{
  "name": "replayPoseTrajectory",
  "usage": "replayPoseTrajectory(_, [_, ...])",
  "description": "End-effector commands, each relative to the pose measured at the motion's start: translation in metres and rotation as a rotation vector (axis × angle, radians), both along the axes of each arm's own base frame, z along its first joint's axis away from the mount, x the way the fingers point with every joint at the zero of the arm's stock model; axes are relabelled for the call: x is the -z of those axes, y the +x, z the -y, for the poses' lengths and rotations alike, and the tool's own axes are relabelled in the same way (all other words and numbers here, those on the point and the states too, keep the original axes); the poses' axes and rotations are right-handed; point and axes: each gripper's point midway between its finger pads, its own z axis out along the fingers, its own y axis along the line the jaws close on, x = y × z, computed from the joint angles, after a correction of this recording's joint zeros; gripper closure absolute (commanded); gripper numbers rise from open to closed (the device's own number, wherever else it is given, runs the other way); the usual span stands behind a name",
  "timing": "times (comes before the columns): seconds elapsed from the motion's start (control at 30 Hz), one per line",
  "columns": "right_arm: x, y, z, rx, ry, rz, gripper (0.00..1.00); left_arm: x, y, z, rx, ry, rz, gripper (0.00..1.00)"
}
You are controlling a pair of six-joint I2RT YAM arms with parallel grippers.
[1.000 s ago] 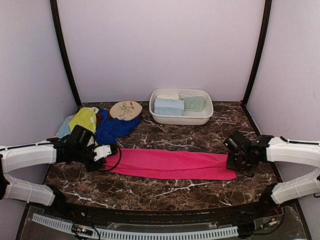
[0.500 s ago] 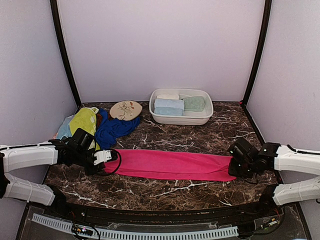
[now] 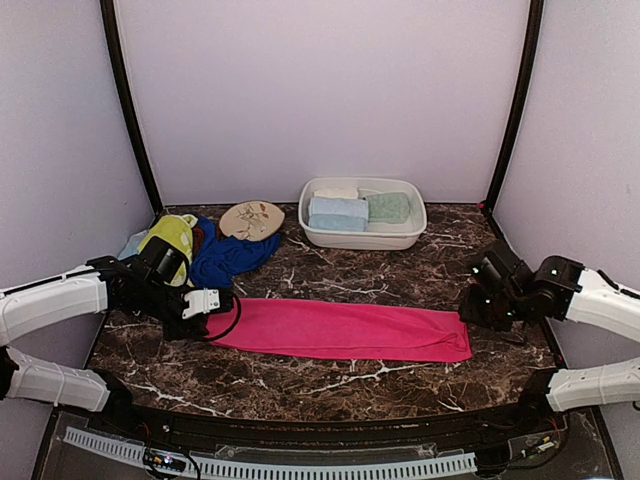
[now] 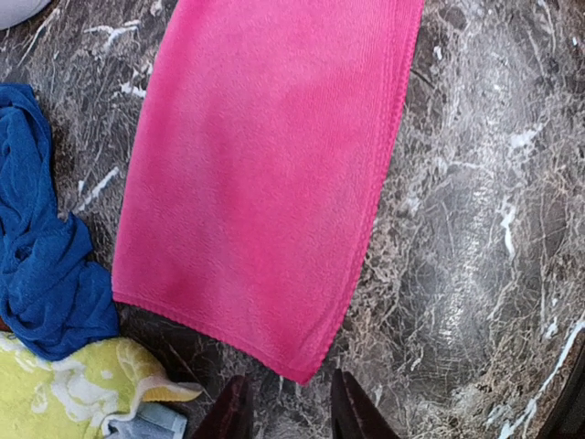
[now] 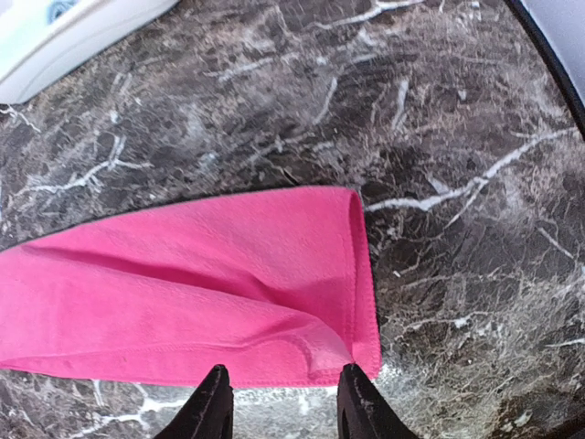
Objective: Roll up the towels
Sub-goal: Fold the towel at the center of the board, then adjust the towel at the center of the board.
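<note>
A hot pink towel [image 3: 340, 328] lies as a long folded strip across the middle of the marble table. My left gripper [image 3: 207, 304] hovers at its left end, open, with the towel's corner [image 4: 306, 370] just ahead of the empty fingers [image 4: 351, 413]. At the strip's right end my right gripper [image 3: 476, 306] is open too, just off the pink edge [image 5: 361, 274] and holding nothing. More towels sit heaped at the back left: yellow-green [image 3: 168, 240], royal blue [image 3: 225, 258] and pale blue [image 3: 130, 246].
A white plastic basin [image 3: 362, 238] at the back centre holds rolled towels, pale blue [image 3: 337, 213] and mint [image 3: 388, 207] among them. An oval floral disc [image 3: 251, 220] lies beside the heap. Lilac walls close in the back and both sides.
Both grippers have opened and let go of the pink towel's ends. The right gripper rose and drew back off the end; the strip's right end is still rumpled.
</note>
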Motion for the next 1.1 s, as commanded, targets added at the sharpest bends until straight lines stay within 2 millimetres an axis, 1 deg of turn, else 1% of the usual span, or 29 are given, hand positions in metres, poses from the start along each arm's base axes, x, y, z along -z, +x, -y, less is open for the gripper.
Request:
replayPoseTrajectory(0.0, [-0.022,0.013,-0.004,-0.02,-0.032,0.054,0.61,-0.017,-0.002,0.015,0.018,-0.063,-0.048,0.7])
replayPoseTrajectory(0.07, [-0.017,0.021,-0.021,-0.045,0.017,0.062,0.61,-0.02,0.01,0.025,-0.015,-0.107,-0.043,0.71])
replayPoseTrajectory(0.1, [-0.01,0.024,-0.029,-0.058,0.033,0.048,0.62,-0.019,0.018,0.03,-0.044,-0.125,-0.037,0.72])
replayPoseTrajectory(0.17, [0.012,0.025,-0.044,-0.083,0.056,-0.006,0.64,-0.011,0.033,0.036,-0.104,-0.141,-0.024,0.76])
replayPoseTrajectory(0.23, [0.038,0.023,-0.051,-0.09,0.066,-0.055,0.68,0.002,0.048,0.034,-0.164,-0.119,0.014,0.8])
replayPoseTrajectory(0.27, [0.05,0.02,-0.051,-0.091,0.065,-0.079,0.7,0.012,0.051,0.032,-0.18,-0.102,0.017,0.81])
replayPoseTrajectory(0.3, [0.06,0.016,-0.05,-0.089,0.064,-0.099,0.71,0.02,0.051,0.03,-0.187,-0.087,0.016,0.81])
replayPoseTrajectory(0.37, [0.076,0.008,-0.045,-0.081,0.064,-0.13,0.73,0.037,0.046,0.025,-0.19,-0.048,-0.007,0.82])
replayPoseTrajectory(0.47, [0.087,-0.007,-0.033,-0.055,0.072,-0.148,0.74,0.058,0.028,0.012,-0.169,0.008,-0.044,0.83])
replayPoseTrajectory(0.53, [0.093,-0.017,-0.022,-0.036,0.071,-0.16,0.75,0.069,0.017,0.002,-0.145,0.038,-0.04,0.83])
replayPoseTrajectory(0.57, [0.094,-0.022,-0.017,-0.022,0.073,-0.162,0.75,0.074,0.011,-0.004,-0.131,0.06,-0.035,0.83])
replayPoseTrajectory(0.67, [0.096,-0.034,-0.002,0.003,0.054,-0.178,0.75,0.083,0.005,-0.021,-0.101,0.122,0.025,0.85])
replayPoseTrajectory(0.7, [0.093,-0.035,0.0,0.007,0.053,-0.176,0.75,0.082,0.004,-0.023,-0.096,0.125,0.037,0.86])
replayPoseTrajectory(0.77, [0.082,-0.034,0.001,0.009,0.063,-0.157,0.75,0.081,0.0,-0.026,-0.065,0.138,0.054,0.86])
replayPoseTrajectory(0.83, [0.063,-0.027,-0.005,-0.007,0.087,-0.114,0.73,0.077,0.001,-0.028,-0.059,0.147,0.074,0.86])
replayPoseTrajectory(0.9, [0.04,-0.015,-0.01,-0.019,0.109,-0.065,0.72,0.07,0.003,-0.027,-0.052,0.146,0.085,0.86])
replayPoseTrajectory(0.97, [0.025,-0.003,-0.014,-0.026,0.124,-0.037,0.71,0.063,0.005,-0.024,-0.043,0.131,0.089,0.86])
replayPoseTrajectory(1.03, [0.02,0.01,-0.016,-0.03,0.137,-0.027,0.72,0.057,0.007,-0.021,-0.038,0.116,0.1,0.85])
replayPoseTrajectory(1.07, [0.022,0.016,-0.017,-0.035,0.139,-0.03,0.72,0.055,0.008,-0.019,-0.035,0.11,0.105,0.85])
